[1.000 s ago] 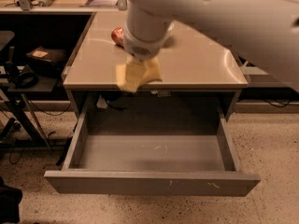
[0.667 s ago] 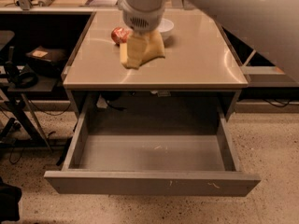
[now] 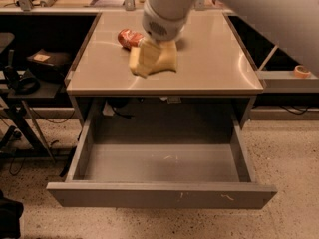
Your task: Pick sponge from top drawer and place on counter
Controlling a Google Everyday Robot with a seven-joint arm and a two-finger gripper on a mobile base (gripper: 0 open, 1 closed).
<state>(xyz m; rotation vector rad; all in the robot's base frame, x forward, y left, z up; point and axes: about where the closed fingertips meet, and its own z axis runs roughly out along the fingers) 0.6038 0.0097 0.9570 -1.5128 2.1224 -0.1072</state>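
**Gripper holding the sponge low over the counter surface**

Nearest the camera, the top drawer (image 3: 159,164) is standing pulled fully out, its scuffed grey front panel facing forward and its flat grey floor lying bare. Behind and above it, the tan counter surface (image 3: 214,59) is catching a glossy sheen. Over the front-middle of that surface, the gripper (image 3: 152,61) is reaching down from the white arm (image 3: 169,9) and clamping the yellow sponge (image 3: 141,62). The sponge is sitting directly under the wrist, well clear of the drawer. I cannot tell whether it is touching the surface or hanging just above it. Just beyond the gripper, to its left, a red can (image 3: 130,38) is lying on its side on the surface. Farther right, a roll of tape (image 3: 300,70) is resting on a side ledge.
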